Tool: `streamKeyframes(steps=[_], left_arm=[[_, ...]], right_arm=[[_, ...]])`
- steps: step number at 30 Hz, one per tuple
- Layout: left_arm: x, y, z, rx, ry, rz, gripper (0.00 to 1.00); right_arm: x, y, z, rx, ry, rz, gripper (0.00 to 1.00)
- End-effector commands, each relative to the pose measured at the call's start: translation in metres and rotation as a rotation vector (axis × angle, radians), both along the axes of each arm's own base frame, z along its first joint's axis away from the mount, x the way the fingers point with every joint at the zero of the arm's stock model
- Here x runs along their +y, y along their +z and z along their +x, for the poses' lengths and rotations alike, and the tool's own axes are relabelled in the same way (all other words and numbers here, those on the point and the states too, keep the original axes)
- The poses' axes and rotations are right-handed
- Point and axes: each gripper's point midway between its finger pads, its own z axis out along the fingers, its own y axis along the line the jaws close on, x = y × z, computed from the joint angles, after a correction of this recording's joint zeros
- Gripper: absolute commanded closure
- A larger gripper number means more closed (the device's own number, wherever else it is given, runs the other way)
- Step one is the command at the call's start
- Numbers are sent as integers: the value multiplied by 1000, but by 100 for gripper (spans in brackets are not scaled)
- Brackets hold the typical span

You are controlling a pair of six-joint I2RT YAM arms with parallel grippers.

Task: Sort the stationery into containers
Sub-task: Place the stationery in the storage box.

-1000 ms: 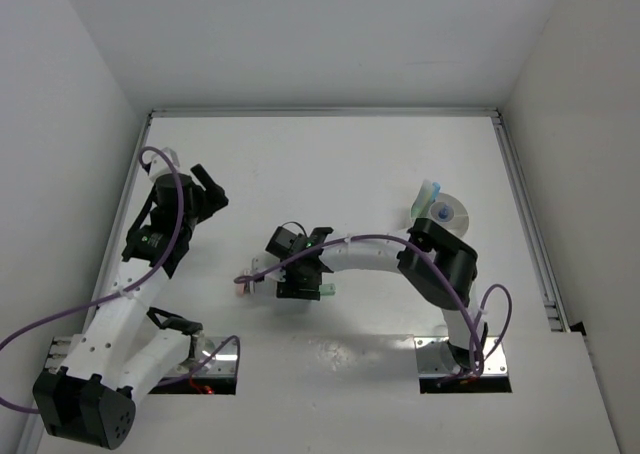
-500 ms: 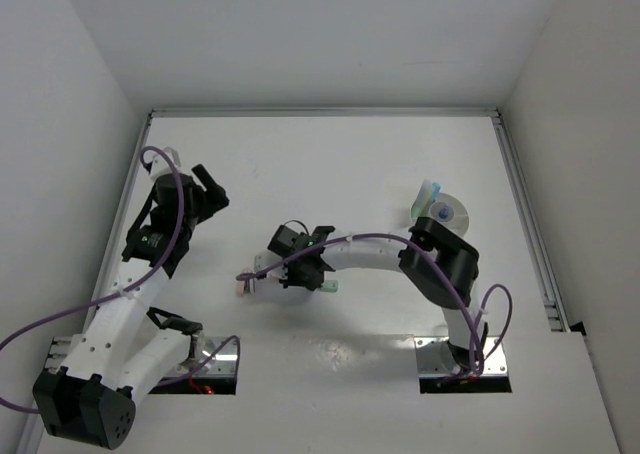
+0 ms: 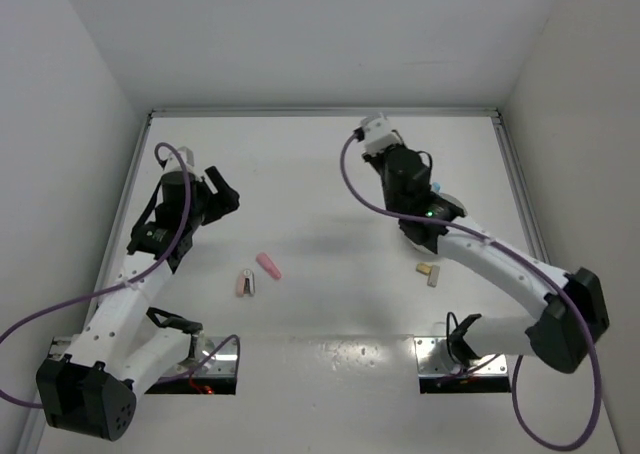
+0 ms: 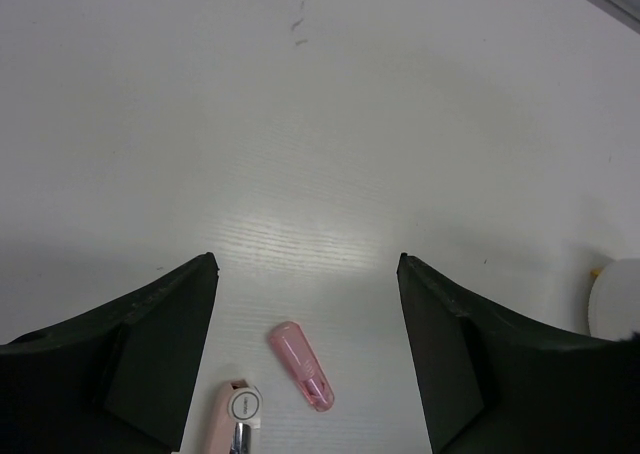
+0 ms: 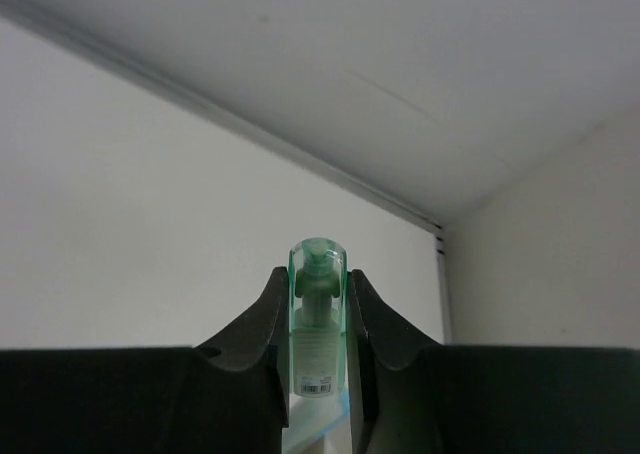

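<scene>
My right gripper [image 5: 318, 274] is shut on a green stick [image 5: 318, 319] with a clear green cap and holds it upright, high in the air. In the top view its wrist [image 3: 405, 174] hangs beside the white tub [image 3: 452, 206], which it mostly hides; a blue piece [image 3: 437, 187] pokes out of the tub. A pink stick [image 3: 268, 265] and a pale pink piece [image 3: 245, 283] lie mid-table. A tan block [image 3: 430, 272] lies near the right forearm. My left gripper [image 3: 220, 196] is open and empty, above and behind the pink stick [image 4: 300, 366].
The left wrist view shows the pale pink piece [image 4: 235, 419] at the bottom edge and the tub's rim [image 4: 612, 299] at the far right. A metal rail [image 3: 520, 204] runs along the table's right side. White walls close in the table on three sides.
My right gripper has left the table's middle, risen and swung to the back right with the green stick. The pink stick and the tan block now show. The left gripper shifted slightly right.
</scene>
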Motion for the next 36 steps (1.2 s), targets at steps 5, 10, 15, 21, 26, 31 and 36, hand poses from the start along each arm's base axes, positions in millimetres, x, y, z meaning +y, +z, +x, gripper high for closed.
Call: streamKeyframes(steps=[5, 10, 15, 21, 26, 31, 36], left_arm=[[-9, 10, 3, -41, -61, -16, 22], [-13, 12, 3, -49, -80, -27, 22], [-17, 12, 2, -47, -98, -36, 22], [-20, 10, 1, -46, -115, -45, 22], [-22, 10, 1, -45, -125, -50, 22], [-23, 13, 0, -54, -133, -55, 22], [-23, 13, 0, -54, -133, -55, 22]], right_arm=[[-119, 1, 5, -51, -334, 95, 100], [-176, -30, 8, 46, -470, 168, 100], [-186, -58, 6, 143, -446, 204, 100], [-181, -92, 5, 259, -352, 244, 100], [-178, -115, 13, 310, -300, 267, 100], [-177, -126, 14, 318, -262, 279, 100], [-178, -147, 14, 365, -273, 283, 100]])
